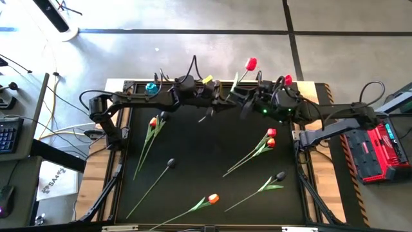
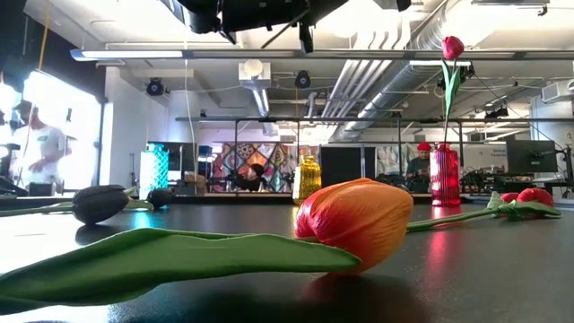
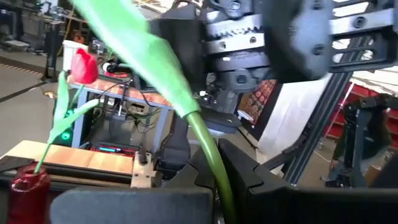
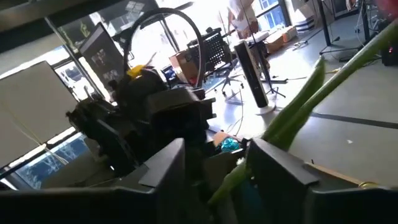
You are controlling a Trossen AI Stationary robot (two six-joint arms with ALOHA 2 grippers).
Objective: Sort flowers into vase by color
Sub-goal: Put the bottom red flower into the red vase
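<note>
Both arms meet above the table's far edge. My left gripper is shut on the green stem of a red tulip, which points up and toward the far side. My right gripper faces it, open, with that stem standing between its fingers near one of them. A red vase holds another red tulip. A yellow vase and a blue vase stand along the far edge. Red, orange and black tulips lie flat on the table. My left gripper pinches the red tulip's stem between its two fingers, below a long leaf. The fingers lie across the stem. The flower is lifted clear of the table and rises above the fingers; its head is outside the left wrist view.
On the black table top lie an orange-red tulip, black tulips, an orange tulip near the near edge, and a red pair. A red case sits right of the table. People show far behind.
</note>
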